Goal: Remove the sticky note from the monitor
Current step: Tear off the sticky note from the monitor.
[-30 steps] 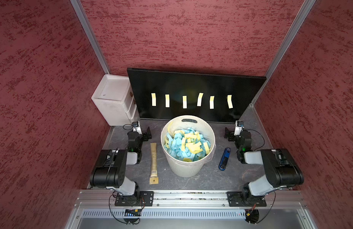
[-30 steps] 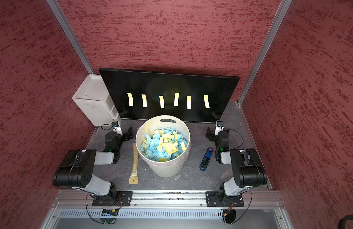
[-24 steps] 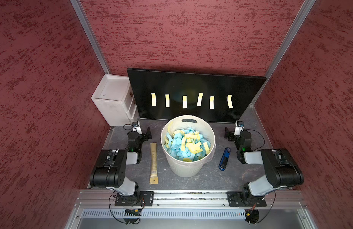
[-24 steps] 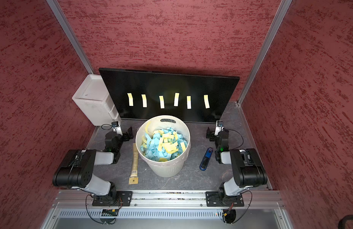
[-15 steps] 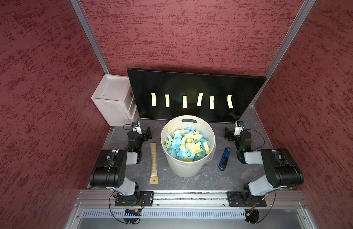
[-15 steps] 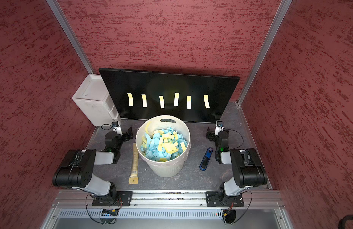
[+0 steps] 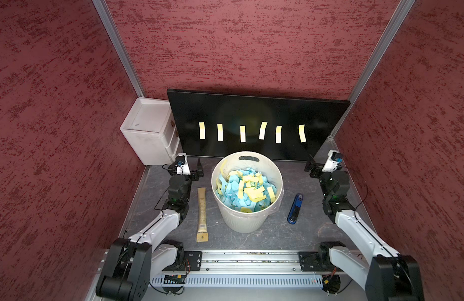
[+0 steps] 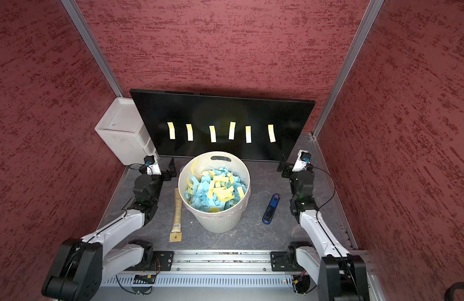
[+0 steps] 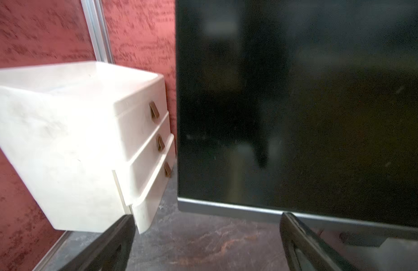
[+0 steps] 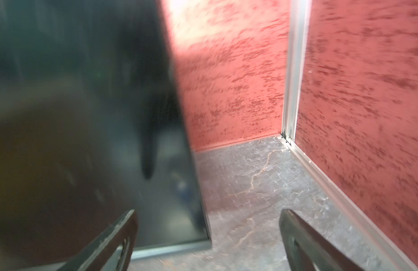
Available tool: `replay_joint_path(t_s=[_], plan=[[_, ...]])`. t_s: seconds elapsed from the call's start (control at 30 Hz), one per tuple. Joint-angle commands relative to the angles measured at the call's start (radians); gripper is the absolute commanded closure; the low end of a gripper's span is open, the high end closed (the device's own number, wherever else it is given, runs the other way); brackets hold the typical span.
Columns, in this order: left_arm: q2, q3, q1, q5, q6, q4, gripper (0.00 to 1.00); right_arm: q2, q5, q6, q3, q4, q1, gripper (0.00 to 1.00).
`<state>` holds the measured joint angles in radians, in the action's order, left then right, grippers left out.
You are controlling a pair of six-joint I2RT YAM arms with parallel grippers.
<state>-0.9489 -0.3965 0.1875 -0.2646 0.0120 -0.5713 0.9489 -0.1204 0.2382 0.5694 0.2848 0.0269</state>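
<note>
six sticky notes (image 7: 242,134) on monitor (image 7: 251,109), lower edge partly behind bin (image 7: 245,221)

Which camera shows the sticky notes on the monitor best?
The top views: both show all six yellow sticky notes in a row on the monitor. The wrist views show only its bare ends, with no notes in frame.

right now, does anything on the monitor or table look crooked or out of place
One sticky note, fourth along from the white drawer box, sits higher and tilted on the monitor; the rest hang roughly level. Nothing else stands out.
</note>
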Motion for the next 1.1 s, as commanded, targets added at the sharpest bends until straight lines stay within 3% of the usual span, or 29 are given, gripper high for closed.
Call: replay_joint_path(t_s=[0.0, 0.1, 0.17, 0.23, 0.4, 0.6, 0.87, 1.07], plan=[[0.164, -0.117, 0.005, -0.032, -0.144, 0.322, 0.0, -0.049, -0.024, 0.148, 0.119, -0.391, -0.004, 0.01], [0.267, -0.22, 0.011, -0.033, -0.285, 0.544, 0.0, -0.093, -0.039, 0.236, 0.199, -0.549, -0.004, 0.02], [0.313, -0.275, 0.008, -0.064, -0.443, 0.669, 0.0, -0.122, -0.004, 0.247, 0.227, -0.597, -0.004, 0.02], [0.346, -0.323, -0.015, 0.011, -0.501, 0.741, 0.0, -0.153, 0.052, 0.238, 0.245, -0.617, -0.004, 0.02], [0.393, -0.494, -0.105, 0.205, -0.506, 0.951, 0.0, -0.193, 0.167, 0.248, 0.306, -0.678, -0.004, 0.02], [0.35, -0.665, -0.138, 0.444, -0.346, 1.105, 0.0, -0.24, 0.285, 0.29, 0.347, -0.706, -0.004, 0.02], [0.285, -0.684, -0.142, 0.623, -0.385, 1.117, 0.0, -0.231, 0.509, 0.356, 0.421, -0.703, -0.005, 0.02], [0.255, -0.657, -0.148, 0.709, -0.393, 1.105, 0.0, -0.195, 0.609, 0.452, 0.43, -0.631, -0.004, 0.03]])
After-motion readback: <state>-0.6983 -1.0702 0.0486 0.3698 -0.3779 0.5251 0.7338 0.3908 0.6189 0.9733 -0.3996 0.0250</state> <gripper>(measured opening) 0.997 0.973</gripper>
